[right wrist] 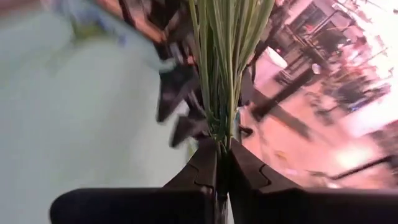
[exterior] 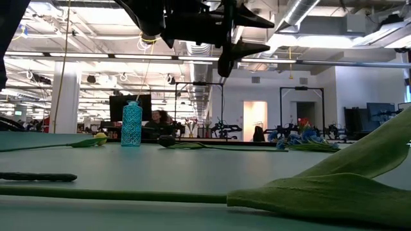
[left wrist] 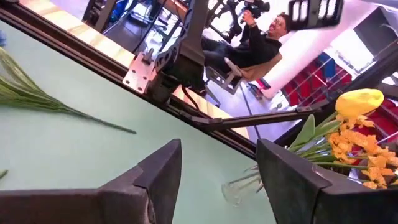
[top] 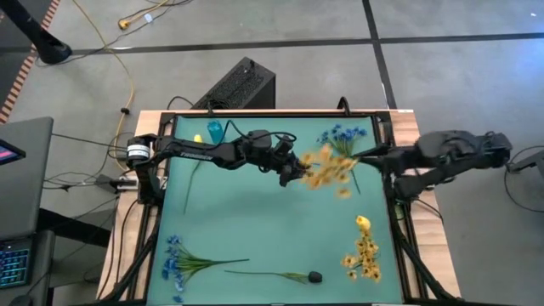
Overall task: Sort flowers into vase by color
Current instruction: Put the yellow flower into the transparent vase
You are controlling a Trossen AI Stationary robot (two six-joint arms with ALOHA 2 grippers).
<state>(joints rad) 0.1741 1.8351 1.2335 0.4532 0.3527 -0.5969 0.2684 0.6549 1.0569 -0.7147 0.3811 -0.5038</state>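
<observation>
My right gripper [top: 367, 156] [right wrist: 222, 149] reaches in from the table's right side and is shut on a yellow blossom sprig [top: 327, 170]. My left gripper [top: 293, 170] [left wrist: 217, 180] hangs open above the table's middle, right beside those blossoms. A blue vase [top: 214, 130] [exterior: 131, 125] stands at the far left, and a yellow bud [top: 198, 138] lies next to it. A clear vase [left wrist: 239, 186] at the near right holds yellow flowers [top: 365, 251]. Blue sprigs lie far right [top: 344, 136] and near left [top: 174, 259]. A dark bud [top: 314, 276] lies at the near edge. My right gripper pinches the yellow sprig's bundle of thin green stems [right wrist: 221, 134] at its lower end, between the two fingers. The fingers come level from the table's right and lie along the stems. The sprig sticks out ahead of the fingers toward the left, and no part of it shows down on the table.
Black frame rails run along the table's left and right edges [top: 399, 212]. A black box [top: 242, 85] and cables lie on the floor beyond the far edge. The green tabletop is bare in the middle [top: 272, 221]. A person [left wrist: 261, 37] sits in the room behind.
</observation>
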